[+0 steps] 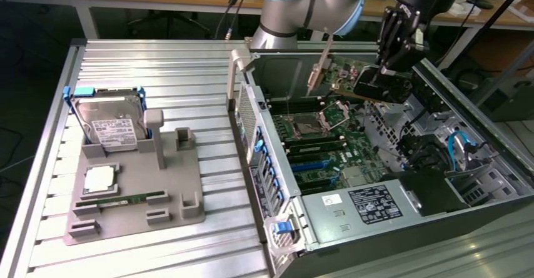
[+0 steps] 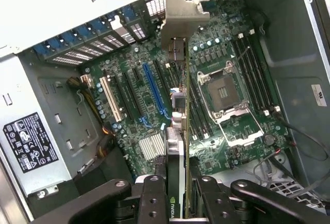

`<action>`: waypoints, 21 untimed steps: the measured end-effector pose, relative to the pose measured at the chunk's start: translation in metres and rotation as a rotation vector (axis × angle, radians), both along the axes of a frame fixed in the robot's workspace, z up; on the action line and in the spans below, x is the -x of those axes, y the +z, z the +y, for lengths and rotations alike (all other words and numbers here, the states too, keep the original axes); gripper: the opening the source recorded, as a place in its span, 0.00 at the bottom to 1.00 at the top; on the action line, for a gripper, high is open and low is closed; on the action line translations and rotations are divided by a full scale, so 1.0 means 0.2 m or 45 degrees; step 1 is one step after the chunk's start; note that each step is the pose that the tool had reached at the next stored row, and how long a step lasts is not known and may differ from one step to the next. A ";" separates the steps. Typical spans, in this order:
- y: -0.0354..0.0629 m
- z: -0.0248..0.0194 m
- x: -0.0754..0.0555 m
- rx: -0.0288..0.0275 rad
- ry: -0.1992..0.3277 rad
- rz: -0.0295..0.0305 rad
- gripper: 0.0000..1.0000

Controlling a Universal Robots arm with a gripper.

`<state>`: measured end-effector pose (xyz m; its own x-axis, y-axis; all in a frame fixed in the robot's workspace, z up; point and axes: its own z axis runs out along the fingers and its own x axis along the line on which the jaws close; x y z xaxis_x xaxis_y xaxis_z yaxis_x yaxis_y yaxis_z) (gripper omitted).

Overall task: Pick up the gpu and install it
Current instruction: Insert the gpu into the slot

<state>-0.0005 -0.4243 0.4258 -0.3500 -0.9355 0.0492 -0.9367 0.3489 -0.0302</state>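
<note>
My gripper (image 1: 391, 70) hangs over the open computer case (image 1: 467, 209), shut on the gpu (image 1: 354, 78). The card hangs on edge above the motherboard (image 1: 321, 153), apart from it, and its pale metal bracket (image 1: 318, 65) points toward the exterior view's left. In the wrist view the gpu (image 2: 178, 146) is seen edge-on between the black fingers (image 2: 153, 195), with its bracket (image 2: 180, 17) at the far end. It lies roughly parallel to the long blue expansion slot (image 2: 154, 90) and is offset toward the CPU socket (image 2: 224, 92).
On the exterior view's left, a grey fixture (image 1: 179, 190) on the slatted table holds a hard drive (image 1: 112, 128), a CPU chip (image 1: 99, 178) and a green memory stick (image 1: 117, 200). The case's walls, power supply (image 1: 376, 203) and cables (image 1: 459, 150) crowd the space around the motherboard.
</note>
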 end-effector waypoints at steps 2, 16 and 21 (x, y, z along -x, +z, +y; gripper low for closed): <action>0.000 0.000 0.00 0.0020 0.015 0.0000 0.27; -0.001 0.000 0.00 0.0209 0.135 0.0000 0.27; -0.001 0.000 0.00 0.0230 0.182 -0.0003 0.27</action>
<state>-0.0005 -0.4242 0.4256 -0.2130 -0.9748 0.0664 -0.9768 0.2110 -0.0355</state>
